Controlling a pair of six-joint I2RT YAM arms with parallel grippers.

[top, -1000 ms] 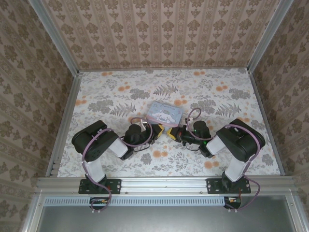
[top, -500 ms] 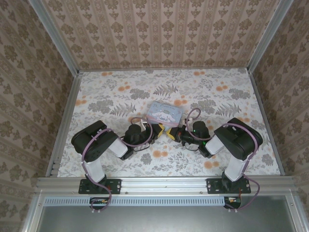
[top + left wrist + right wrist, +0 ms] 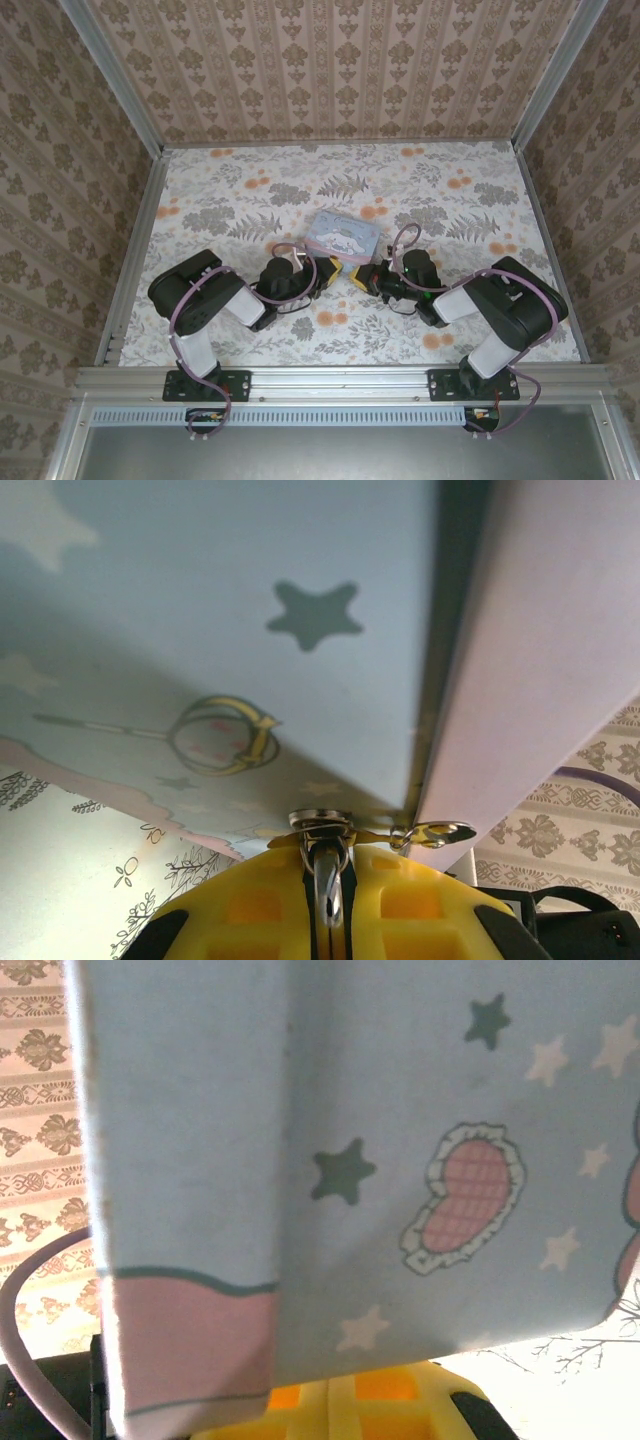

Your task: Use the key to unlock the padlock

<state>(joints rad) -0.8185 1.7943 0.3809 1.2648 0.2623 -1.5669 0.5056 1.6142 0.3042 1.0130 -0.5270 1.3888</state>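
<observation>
The pale blue cartoon tin [image 3: 342, 234] lies mid-table. My left gripper [image 3: 326, 268] sits at its front edge. In the left wrist view the yellow fingers [image 3: 250, 900] of the left gripper [image 3: 326, 855] are shut on a thin silver piece [image 3: 328, 885] that looks like the key. Its top meets a round metal cap [image 3: 320, 822] under the tin [image 3: 250, 630], beside a small metal clasp [image 3: 437, 832]. No teal padlock body shows. My right gripper [image 3: 358, 278] is at the tin's front right corner. Seen from the right wrist, the right gripper [image 3: 335, 1395] has its fingers together and the tips hidden behind the tin [image 3: 400, 1110].
Both arms lie low on the floral tabletop [image 3: 230, 200], their cables looping over the wrists. Patterned walls [image 3: 330, 60] and aluminium rails [image 3: 135, 250] enclose the table. Open surface stretches behind and to either side of the tin.
The right arm's upper body has swung outward to the right while its gripper stayed at the tin. The left arm and the tin have not moved.
</observation>
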